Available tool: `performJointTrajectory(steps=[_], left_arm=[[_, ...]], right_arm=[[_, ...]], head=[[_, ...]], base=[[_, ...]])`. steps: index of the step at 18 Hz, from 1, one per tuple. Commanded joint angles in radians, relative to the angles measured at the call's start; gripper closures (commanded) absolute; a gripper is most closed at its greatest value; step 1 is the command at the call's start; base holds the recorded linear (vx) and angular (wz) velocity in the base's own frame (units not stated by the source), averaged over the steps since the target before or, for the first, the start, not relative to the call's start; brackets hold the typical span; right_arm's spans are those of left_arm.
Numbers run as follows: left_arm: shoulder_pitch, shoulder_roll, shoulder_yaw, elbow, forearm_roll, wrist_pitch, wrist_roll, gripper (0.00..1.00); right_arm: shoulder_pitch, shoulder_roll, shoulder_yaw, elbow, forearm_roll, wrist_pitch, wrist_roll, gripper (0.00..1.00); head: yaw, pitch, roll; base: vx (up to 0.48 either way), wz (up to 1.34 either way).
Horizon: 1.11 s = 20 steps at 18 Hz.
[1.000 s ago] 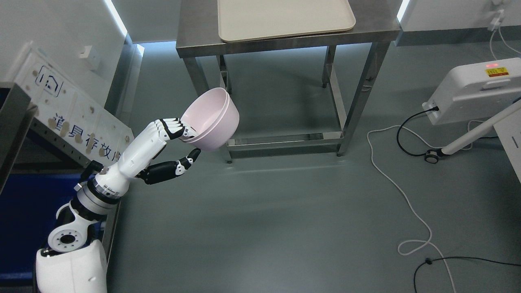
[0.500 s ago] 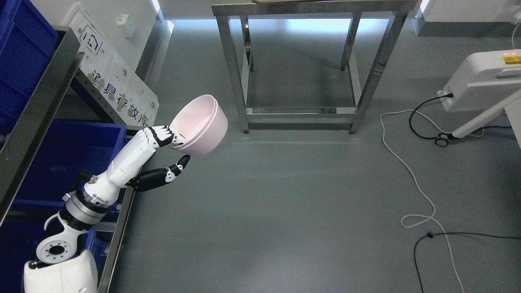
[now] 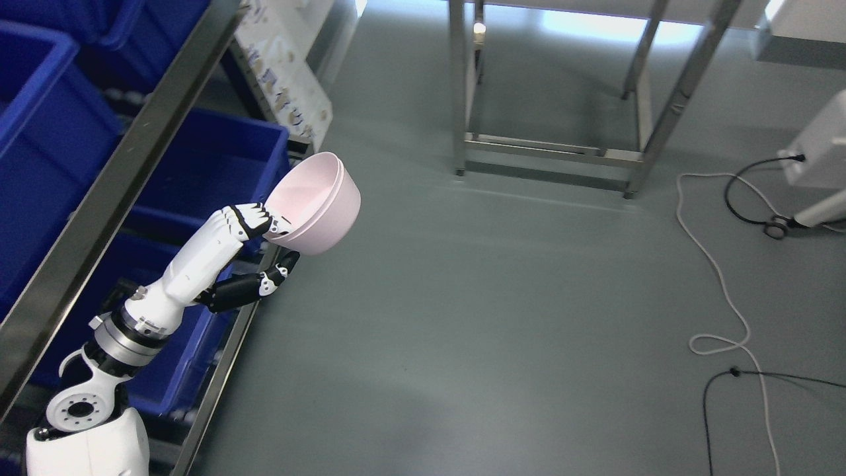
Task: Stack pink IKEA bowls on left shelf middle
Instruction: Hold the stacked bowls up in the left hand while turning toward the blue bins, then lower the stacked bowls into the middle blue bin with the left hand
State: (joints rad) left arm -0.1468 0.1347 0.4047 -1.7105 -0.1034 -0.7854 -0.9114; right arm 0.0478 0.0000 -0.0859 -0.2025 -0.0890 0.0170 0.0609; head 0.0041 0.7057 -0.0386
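My left hand (image 3: pixel 268 244) is shut on the rim of the pink bowls (image 3: pixel 316 203), two nested together and tilted with the opening facing up-left. The fingers (image 3: pixel 248 219) hook inside the rim and the thumb (image 3: pixel 283 268) presses from below. The bowls hang in the air just right of the metal shelf (image 3: pixel 119 168) on the left, level with the blue bins (image 3: pixel 211 165) of its lower tiers. My white left arm rises from the lower left corner. The right arm does not show.
Several blue bins (image 3: pixel 39 125) fill the shelf tiers at left. A white sign board (image 3: pixel 287 73) leans at the shelf's end. Steel table legs (image 3: pixel 548 145) stand at top centre. White and black cables (image 3: pixel 720 277) lie on the grey floor at right, by a white wheeled device (image 3: pixel 819 145).
The camera has swung left and down, so the shelf and blue bins fill more of the left and the table top has left the picture. The hand keeps its hold on the bowls.
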Motion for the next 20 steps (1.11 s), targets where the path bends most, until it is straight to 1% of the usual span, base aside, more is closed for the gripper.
performJointTrajectory(steps=[1, 4, 5, 6, 7, 9, 10, 12, 13, 15, 18, 20], left_arm=[[-0.007, 0.005, 0.008, -0.017, 0.001, 0.0, 0.0, 0.91], [-0.027, -0.001, -0.055, -0.029, 0.001, 0.0, 0.0, 0.92], [-0.04, -0.015, -0.097, -0.043, 0.001, 0.0, 0.0, 0.92], [-0.069, -0.042, -0.168, -0.055, 0.001, 0.0, 0.0, 0.92], [-0.112, -0.07, -0.229, -0.055, 0.001, 0.0, 0.0, 0.92], [-0.236, -0.117, -0.285, -0.057, -0.007, 0.0, 0.0, 0.93], [-0.314, -0.117, -0.303, -0.055, -0.024, 0.0, 0.0, 0.93], [-0.455, -0.117, -0.346, -0.052, -0.108, 0.0, 0.0, 0.93], [-0.502, -0.117, -0.359, -0.048, -0.157, 0.0, 0.0, 0.92], [-0.548, -0.117, -0.362, -0.041, -0.228, 0.0, -0.001, 0.92], [-0.537, -0.117, -0.348, -0.031, -0.259, 0.0, -0.05, 0.92], [-0.536, -0.057, -0.304, -0.032, -0.259, 0.0, -0.053, 0.92]], right_arm=[[0.001, -0.017, 0.0, 0.0, 0.0, -0.005, 0.0, 0.0], [0.0, -0.017, 0.0, 0.0, 0.0, -0.005, 0.0, 0.0], [0.0, -0.017, 0.0, 0.0, 0.0, -0.005, 0.0, 0.0], [0.0, -0.017, 0.0, 0.0, 0.0, -0.005, 0.0, 0.0], [0.0, -0.017, 0.0, 0.0, 0.0, -0.005, 0.0, 0.0], [0.0, -0.017, 0.0, 0.0, 0.0, -0.005, 0.0, 0.0], [0.001, -0.017, 0.0, 0.0, 0.0, -0.005, 0.0, 0.0], [0.0, -0.017, 0.0, 0.0, 0.0, -0.005, 0.0, 0.0], [0.0, -0.017, 0.0, 0.0, 0.0, -0.005, 0.0, 0.0], [0.0, -0.017, 0.0, 0.0, 0.0, -0.005, 0.0, 0.0], [0.0, -0.017, 0.0, 0.0, 0.0, -0.005, 0.0, 0.0], [0.0, -0.017, 0.0, 0.0, 0.0, -0.005, 0.0, 0.0]], head=[[0.0, 0.0, 0.0], [0.0, 0.0, 0.0], [0.0, 0.0, 0.0], [0.0, 0.0, 0.0], [0.0, 0.0, 0.0], [0.0, 0.0, 0.0], [0.0, 0.0, 0.0], [0.0, 0.0, 0.0], [0.0, 0.0, 0.0], [0.0, 0.0, 0.0], [0.0, 0.0, 0.0], [0.0, 0.0, 0.0]], base=[[-0.229, 0.82], [-0.192, 0.93], [-0.192, 0.94], [-0.141, 0.95], [-0.141, 0.95], [-0.157, 1.14], [-0.139, 1.11], [-0.12, 1.15], [-0.101, 1.18], [-0.052, 1.03], [0.059, 0.45], [0.095, 0.42]])
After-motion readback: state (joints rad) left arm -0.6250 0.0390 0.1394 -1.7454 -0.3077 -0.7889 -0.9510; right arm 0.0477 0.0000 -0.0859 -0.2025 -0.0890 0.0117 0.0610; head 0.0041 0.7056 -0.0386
